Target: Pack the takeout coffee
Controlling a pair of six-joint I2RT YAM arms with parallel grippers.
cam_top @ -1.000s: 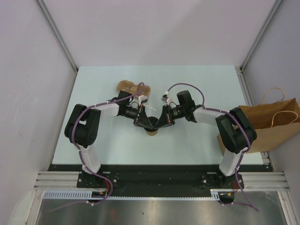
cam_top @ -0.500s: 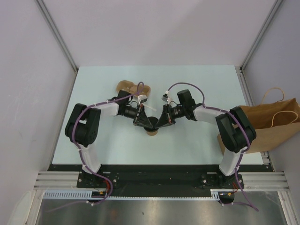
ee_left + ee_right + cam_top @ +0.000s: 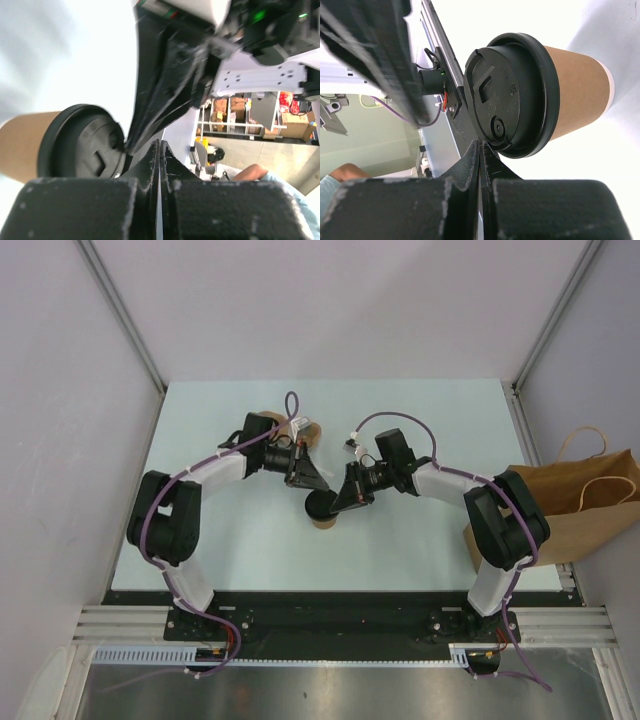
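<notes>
The takeout coffee (image 3: 323,521), a tan paper cup with a black lid (image 3: 319,505), stands upright at the table's middle. In the right wrist view the lid (image 3: 510,95) is on the cup (image 3: 580,95). My right gripper (image 3: 480,145) is shut and empty, its tips against the lid's rim; in the top view it (image 3: 337,505) is just right of the cup. My left gripper (image 3: 321,486) is shut and empty, just behind and left of the cup. In the left wrist view its tips (image 3: 159,146) point past the lid (image 3: 82,145).
A brown pulp cup carrier (image 3: 306,430) lies behind the left arm, partly hidden. A large brown paper bag with handles (image 3: 590,505) lies at the table's right edge beside the right arm's base. The right arm (image 3: 170,85) fills the upper left wrist view.
My left arm has risen and moved slightly back, drawing its gripper away from the cup's lid. The right gripper and the cup have stayed put.
</notes>
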